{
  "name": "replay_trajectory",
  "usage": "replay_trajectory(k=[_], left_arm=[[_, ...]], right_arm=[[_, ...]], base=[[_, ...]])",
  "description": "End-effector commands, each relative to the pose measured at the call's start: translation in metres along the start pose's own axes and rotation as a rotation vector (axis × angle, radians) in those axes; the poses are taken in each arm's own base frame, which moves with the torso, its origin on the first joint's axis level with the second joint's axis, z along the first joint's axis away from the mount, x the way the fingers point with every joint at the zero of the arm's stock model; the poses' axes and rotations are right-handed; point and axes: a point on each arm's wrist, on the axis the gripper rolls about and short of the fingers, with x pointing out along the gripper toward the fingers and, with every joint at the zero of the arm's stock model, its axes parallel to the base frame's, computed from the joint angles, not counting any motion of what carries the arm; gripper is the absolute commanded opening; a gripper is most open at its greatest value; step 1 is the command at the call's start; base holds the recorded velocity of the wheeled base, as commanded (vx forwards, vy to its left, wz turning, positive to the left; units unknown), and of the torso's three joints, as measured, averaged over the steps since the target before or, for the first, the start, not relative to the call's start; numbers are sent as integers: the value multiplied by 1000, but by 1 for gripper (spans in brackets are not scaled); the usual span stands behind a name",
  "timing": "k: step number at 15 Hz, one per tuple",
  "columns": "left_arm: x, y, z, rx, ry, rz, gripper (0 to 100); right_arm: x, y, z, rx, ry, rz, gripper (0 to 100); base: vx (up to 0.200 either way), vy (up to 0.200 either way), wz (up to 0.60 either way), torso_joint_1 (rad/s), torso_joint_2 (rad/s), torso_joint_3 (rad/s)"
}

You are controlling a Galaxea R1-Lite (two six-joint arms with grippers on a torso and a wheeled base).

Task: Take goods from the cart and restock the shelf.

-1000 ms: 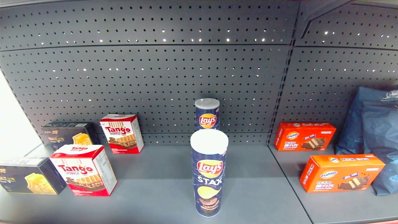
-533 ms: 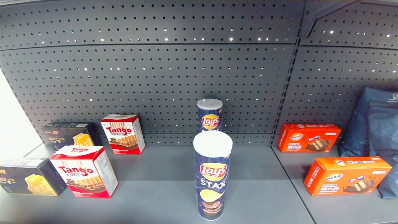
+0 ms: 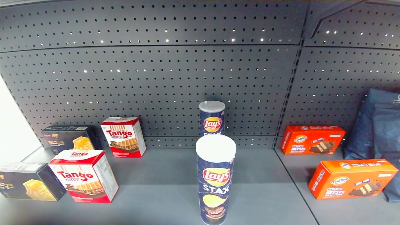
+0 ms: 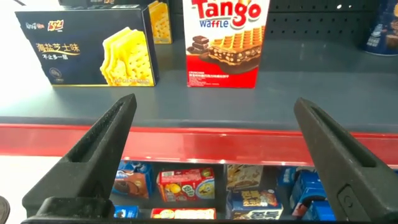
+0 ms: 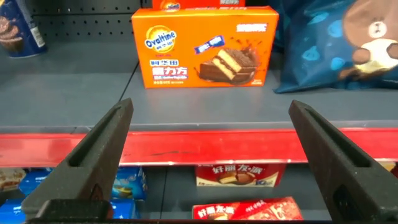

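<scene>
On the grey shelf board [image 3: 162, 175] two blue chip cans stand in line, one in front [image 3: 215, 184] and one at the back [image 3: 212, 118]. My left gripper [image 4: 216, 104] is open and holds nothing. It hovers before the red shelf edge [image 4: 205, 140], facing a red waffle box [image 4: 225, 42] and a dark cracker box [image 4: 93, 46]. My right gripper [image 5: 211, 107] is also open and holds nothing, facing an orange cake box [image 5: 204, 46] and a blue bag [image 5: 339, 43].
Red waffle boxes [image 3: 84, 176] and dark cracker boxes [image 3: 29, 181] fill the shelf's left. Orange boxes [image 3: 351, 178] and blue bags [image 3: 382, 125] are on the right. Bare board lies on both sides of the cans. The shelf below holds several packets [image 4: 186, 186].
The whole head picture has shifted a little, so the camera moved. The goods on the shelf keep their places.
</scene>
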Motion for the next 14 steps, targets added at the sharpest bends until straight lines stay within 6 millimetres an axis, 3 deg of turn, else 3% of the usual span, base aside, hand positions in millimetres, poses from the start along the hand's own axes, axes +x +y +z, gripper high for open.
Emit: replay_trajectory(k=[1,8,10,14], left_arm=[[0,0,0,0,2,-2,100],[0,0,0,7,1,-3,100],[0,0,0,12,1,-2,100],[0,0,0,3,2,-5,100]], right_arm=[[0,0,0,0,0,0,100],[0,0,0,0,0,0,100],[0,0,0,0,0,0,100],[0,0,0,0,0,0,100]], base=[[0,0,0,0,0,0],[0,0,0,0,0,0],[0,-200,0,-5,2,2],[0,0,0,0,0,0]])
